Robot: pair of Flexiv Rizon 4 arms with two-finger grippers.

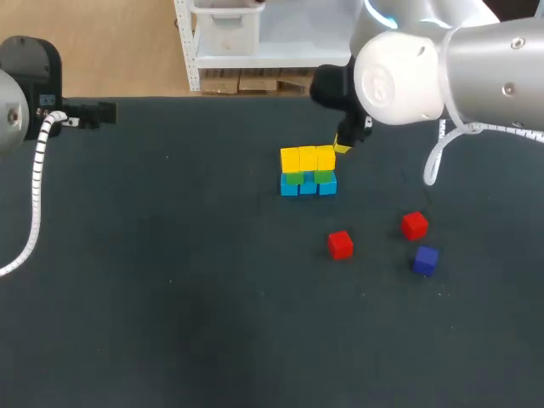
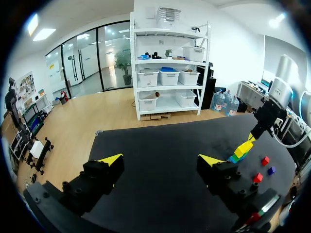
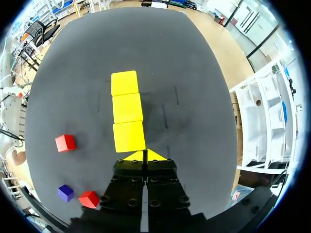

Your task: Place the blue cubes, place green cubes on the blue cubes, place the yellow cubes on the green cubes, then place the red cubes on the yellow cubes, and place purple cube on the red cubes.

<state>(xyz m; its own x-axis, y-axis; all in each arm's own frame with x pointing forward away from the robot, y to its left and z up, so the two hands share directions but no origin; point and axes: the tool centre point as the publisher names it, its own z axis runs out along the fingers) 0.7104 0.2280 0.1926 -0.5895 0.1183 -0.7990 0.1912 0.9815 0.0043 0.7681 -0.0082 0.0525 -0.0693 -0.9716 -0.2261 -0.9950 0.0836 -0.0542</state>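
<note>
A stack of three columns stands mid-table, with blue cubes (image 1: 308, 186) at the bottom, green cubes (image 1: 294, 178) in the middle and yellow cubes (image 1: 307, 158) on top. My right gripper (image 1: 342, 146) hovers just beyond the stack's right end, shut with nothing held. In its wrist view the gripper (image 3: 145, 155) sits right beside the nearest of the yellow cubes (image 3: 129, 136). Two red cubes (image 1: 340, 245) (image 1: 414, 225) and a purple cube (image 1: 426, 259) lie loose on the table. My left gripper (image 2: 160, 165) is open and empty, far off at the table's left edge.
The dark table (image 1: 170, 280) is bare across its left and front parts. The loose cubes lie in front of and to the right of the stack, close under my right arm (image 1: 442, 59). My left arm (image 1: 25, 93) stays at the far left edge.
</note>
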